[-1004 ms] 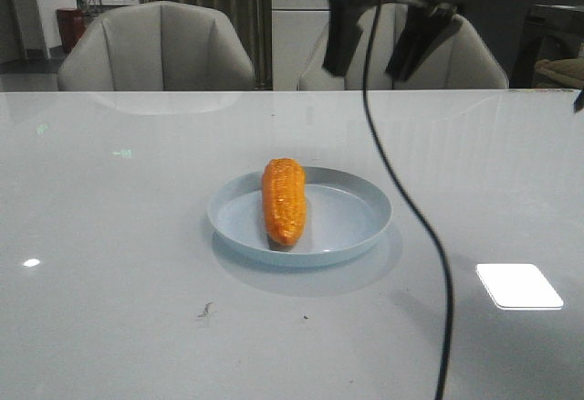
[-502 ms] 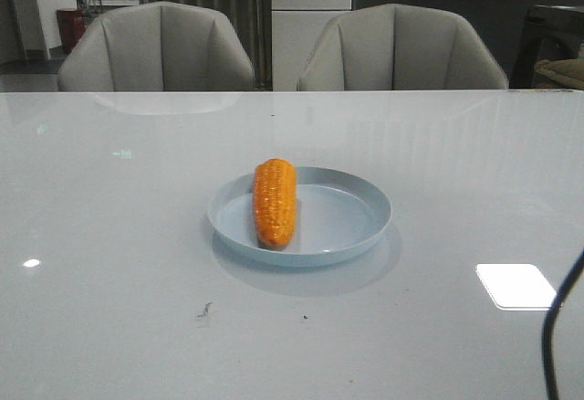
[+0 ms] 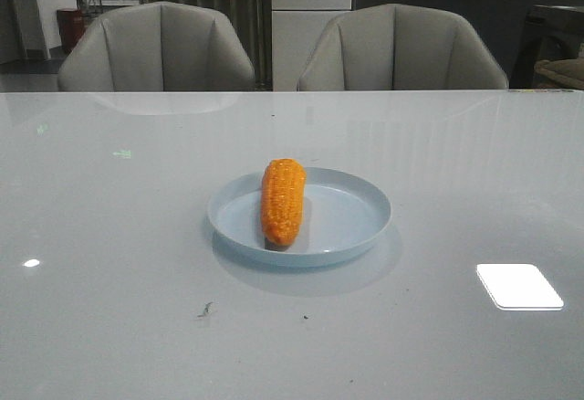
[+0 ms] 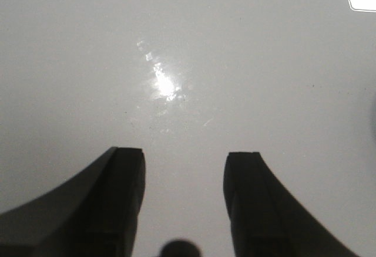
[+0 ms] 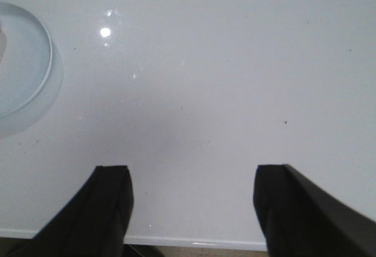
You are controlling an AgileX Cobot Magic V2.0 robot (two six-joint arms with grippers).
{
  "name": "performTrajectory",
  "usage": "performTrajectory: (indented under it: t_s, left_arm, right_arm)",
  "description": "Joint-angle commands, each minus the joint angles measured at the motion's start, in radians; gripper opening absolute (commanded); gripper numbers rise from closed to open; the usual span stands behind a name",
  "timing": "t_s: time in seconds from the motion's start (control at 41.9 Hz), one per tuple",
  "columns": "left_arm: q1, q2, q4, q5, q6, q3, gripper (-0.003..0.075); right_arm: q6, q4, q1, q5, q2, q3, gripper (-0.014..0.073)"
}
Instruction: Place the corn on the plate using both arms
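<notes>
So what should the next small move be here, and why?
Probably none beyond parking the arms: the corn already lies inside the plate, and both the left gripper and right gripper are open, empty, over bare table.

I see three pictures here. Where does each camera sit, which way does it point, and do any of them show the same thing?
Front view: faces forward over the table at the corn lying on the plate; no arm shows.
Left wrist view: on the left arm, looking down at bare table past the open left gripper.
Right wrist view: on the right arm, looking down past the open right gripper.
Shared: the plate's rim shows in the right wrist and front views.
</notes>
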Motion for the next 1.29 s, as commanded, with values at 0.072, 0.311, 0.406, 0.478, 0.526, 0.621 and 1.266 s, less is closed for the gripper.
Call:
performTrajectory:
  t_s: [0.072,0.311,0.406,0.478,0.526,0.621,1.266]
  left_arm:
    - [0.001,-0.024,-0.015,-0.018,0.001,-0.027,0.038]
    - [0.001,-0.024,-0.015,0.046,0.001,-0.027,0.038]
    - [0.001,-0.024,-0.015,0.041,0.001,-0.027,0.038]
    - [0.001,-0.024,-0.015,0.018,0.001,-0.027,0.038]
    - [0.001,-0.024,-0.015,-0.004,0.001,-0.027,0.038]
    - [0.001,-0.026,-0.015,-0.061,0.001,-0.027,0.038]
    - [-0.076,-0.232,-0.013,-0.269,0.092,0.025,0.0095]
  right_arm:
    - [-0.002,0.049,-0.008,-0.15,-0.108,0.148,0.0538]
    - [-0.002,0.086,0.006,-0.239,-0.179,0.3,0.0538]
    - [-0.004,0.089,0.043,-0.266,-0.179,0.324,0.0538]
    - [-0.01,0.079,0.074,-0.29,-0.177,0.331,0.0538]
    - [-0.01,0.075,0.084,-0.305,-0.177,0.332,0.0538]
    - [-0.01,0.075,0.085,-0.33,-0.177,0.332,0.0538]
    - [-0.01,0.075,0.085,-0.329,-0.177,0.332,0.0538]
